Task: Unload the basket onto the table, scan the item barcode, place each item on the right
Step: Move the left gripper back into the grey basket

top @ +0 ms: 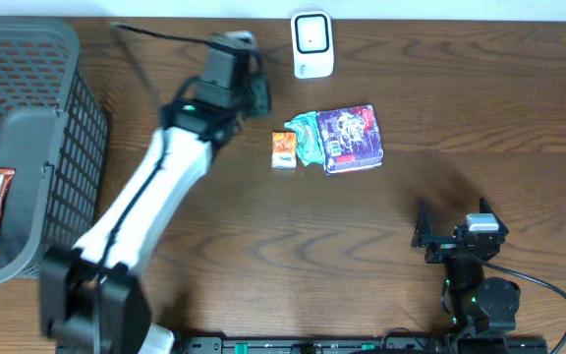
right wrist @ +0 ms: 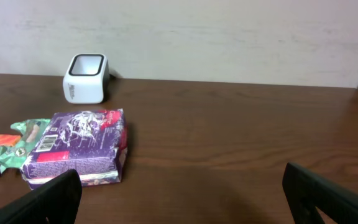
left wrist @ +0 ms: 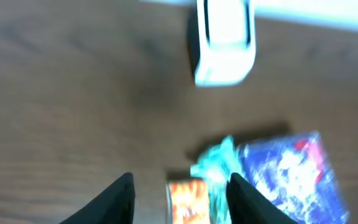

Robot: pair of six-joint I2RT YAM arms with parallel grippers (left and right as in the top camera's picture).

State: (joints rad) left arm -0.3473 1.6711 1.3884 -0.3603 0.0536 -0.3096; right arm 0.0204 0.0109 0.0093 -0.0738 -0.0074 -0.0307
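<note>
Orange box [left wrist: 186, 202] (blurred) lies near the parted, empty left tool [left wrist: 181, 178]; right tool [right wrist: 182, 182] wide.

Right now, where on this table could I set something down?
Bare wood runs right of the purple packet and the scanner, and between that packet and the right arm. Crowded: the teal packet and orange packet huddle beside the purple one, left arm nearby.

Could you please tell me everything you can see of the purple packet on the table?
The purple packet is a puffy, glossy pouch, plastic film by the look of it, printed in purple with white and red artwork and a paler panel of small print along one edge. It lies flat on the wooden table, with a gap to the white scanner. A crumpled teal wrapper touches its left edge. Nothing grips it.
</note>
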